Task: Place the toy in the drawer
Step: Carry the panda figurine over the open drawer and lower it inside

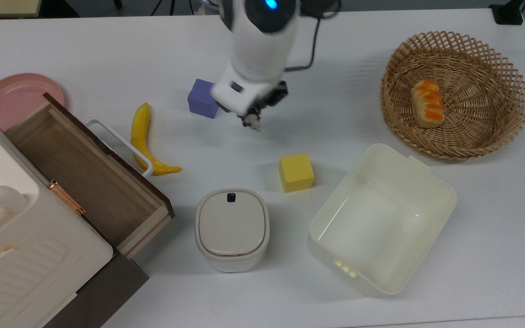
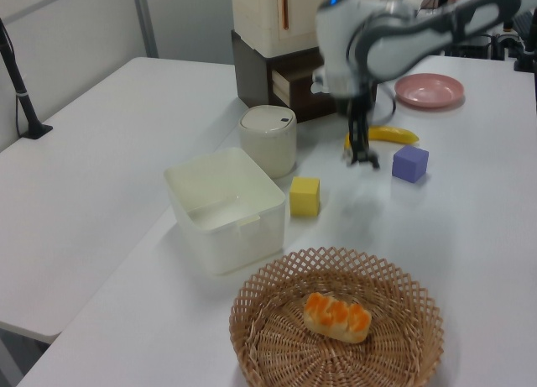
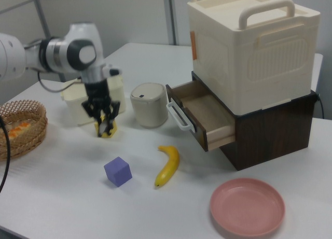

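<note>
My gripper (image 1: 250, 119) hangs above the table just right of the purple cube (image 1: 204, 98) in the top view, shut on the toy (image 1: 254, 125), a tiny black-and-white figurine that peeks out below the fingertips. In the right view the gripper (image 3: 105, 124) holds it in front of the yellow cube (image 3: 106, 134). The left view shows the gripper (image 2: 362, 158) raised near the banana (image 2: 382, 136). The drawer (image 1: 80, 177) stands pulled open at the top view's left, its light brown inside bare, with a white loop handle (image 1: 119, 146) on its dark front.
A banana (image 1: 146, 141) lies between the gripper and the drawer. A yellow cube (image 1: 296, 172), a lidded cream bin (image 1: 231, 230), a cream tub (image 1: 419, 182), a wicker basket (image 1: 508, 114) with bread and a pink plate (image 1: 16, 95) also sit on the table.
</note>
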{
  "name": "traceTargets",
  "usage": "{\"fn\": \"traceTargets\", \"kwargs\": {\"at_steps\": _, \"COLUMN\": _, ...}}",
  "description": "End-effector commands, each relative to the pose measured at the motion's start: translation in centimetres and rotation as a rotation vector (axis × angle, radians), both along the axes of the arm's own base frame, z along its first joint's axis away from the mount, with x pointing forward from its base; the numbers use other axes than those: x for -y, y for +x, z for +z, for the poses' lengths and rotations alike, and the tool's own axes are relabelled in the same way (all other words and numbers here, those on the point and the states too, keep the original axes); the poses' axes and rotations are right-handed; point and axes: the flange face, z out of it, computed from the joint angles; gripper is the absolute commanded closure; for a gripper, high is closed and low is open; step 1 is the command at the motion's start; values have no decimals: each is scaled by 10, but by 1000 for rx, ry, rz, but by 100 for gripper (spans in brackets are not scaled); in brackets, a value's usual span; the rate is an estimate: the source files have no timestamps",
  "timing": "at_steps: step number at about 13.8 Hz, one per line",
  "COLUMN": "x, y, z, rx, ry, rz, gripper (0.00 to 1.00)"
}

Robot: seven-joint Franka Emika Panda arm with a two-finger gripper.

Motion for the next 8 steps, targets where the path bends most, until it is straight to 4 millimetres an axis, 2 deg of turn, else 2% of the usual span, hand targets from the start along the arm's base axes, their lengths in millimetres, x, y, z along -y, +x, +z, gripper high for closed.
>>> {"fn": "traceTargets", "kwargs": {"at_steps": 1, "x": 86, "y": 17, "z": 68, "rx": 108, "ry": 21, "rz": -59, "gripper": 70}}
{"fn": "traceTargets", "kwargs": {"at_steps": 3, "x": 155, "y": 21, "z": 93, "rx": 165, "ry": 17, "rz": -132, "gripper": 70}}
{"fn": "traceTargets", "kwargs": {"at_steps": 4, "x": 180, "y": 23, "z": 100, "rx": 209, "ry": 14, "rz": -167, "gripper": 70}}
{"fn": "traceTargets", "kwargs": {"at_steps": 6, "x": 226, "y": 28, "z": 112, "rx": 336, "ry": 4, "rz": -243, "gripper": 70}}
{"fn": "traceTargets", "kwargs": {"at_steps": 8, "x": 259, "y": 32, "z": 107, "rx": 411, "ry": 7, "rz": -312, "gripper": 69}}
